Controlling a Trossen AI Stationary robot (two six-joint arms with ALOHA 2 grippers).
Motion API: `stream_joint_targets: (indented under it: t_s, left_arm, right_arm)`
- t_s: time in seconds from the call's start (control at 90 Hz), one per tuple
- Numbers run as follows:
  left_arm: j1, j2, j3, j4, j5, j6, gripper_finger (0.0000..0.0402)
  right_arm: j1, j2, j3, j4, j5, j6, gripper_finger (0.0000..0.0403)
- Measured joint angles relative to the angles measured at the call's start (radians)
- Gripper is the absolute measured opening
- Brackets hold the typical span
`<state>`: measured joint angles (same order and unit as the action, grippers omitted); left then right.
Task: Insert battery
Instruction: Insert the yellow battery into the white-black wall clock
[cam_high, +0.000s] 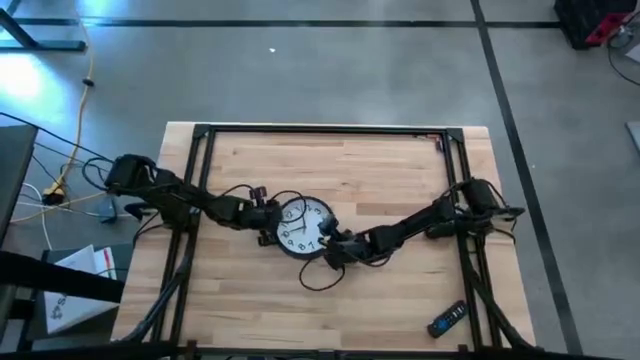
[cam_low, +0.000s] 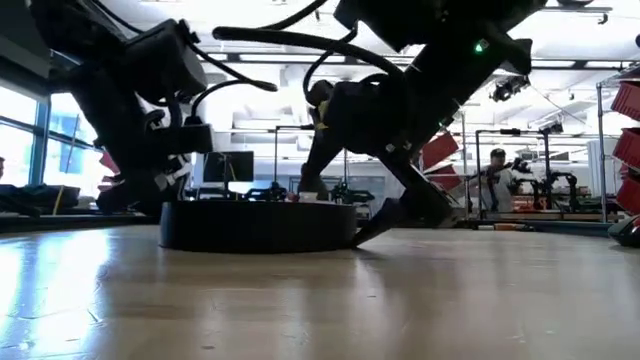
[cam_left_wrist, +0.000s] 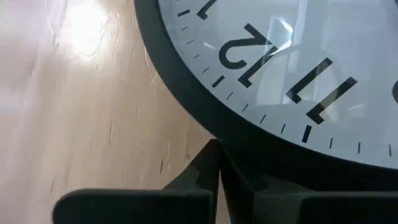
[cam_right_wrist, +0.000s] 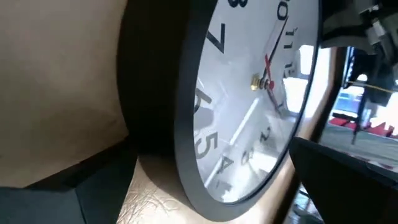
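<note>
One round black-rimmed wall clock (cam_high: 303, 226) lies face up at the centre of the light wooden table (cam_high: 400, 170). Two arms flank it: the left gripper (cam_high: 266, 222) touches its rim (beside the 12), the right gripper (cam_high: 335, 246) at the opposite edge; I cannot tell either claw's state. One black remote (cam_high: 446, 318) sits near the table's front right corner. Open wood all round.

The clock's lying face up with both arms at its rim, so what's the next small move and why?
Probably tip the wall clock up from its rim and turn it over: its dial faces up, so the battery slot on its back can't be reached. The left tool and right tool already flank it.
</note>
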<state>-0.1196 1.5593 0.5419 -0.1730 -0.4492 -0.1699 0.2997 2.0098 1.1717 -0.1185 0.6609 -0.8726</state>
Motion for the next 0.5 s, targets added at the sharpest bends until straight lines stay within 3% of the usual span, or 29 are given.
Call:
stream_joint_targets:
  t_s: [0.2,0.5]
  left_arm:
    - [-0.007,-0.012,-0.003,0.008,-0.001,0.019,0.0]
    - [-0.018,-0.021,-0.004,0.003,0.008,0.018,0.0]
  right_arm:
    - [0.028,0.002,0.024,0.005,0.004,0.042,0.0392]
    - [0.072,-0.024,0.028,-0.048,0.123,0.117,0.0392]
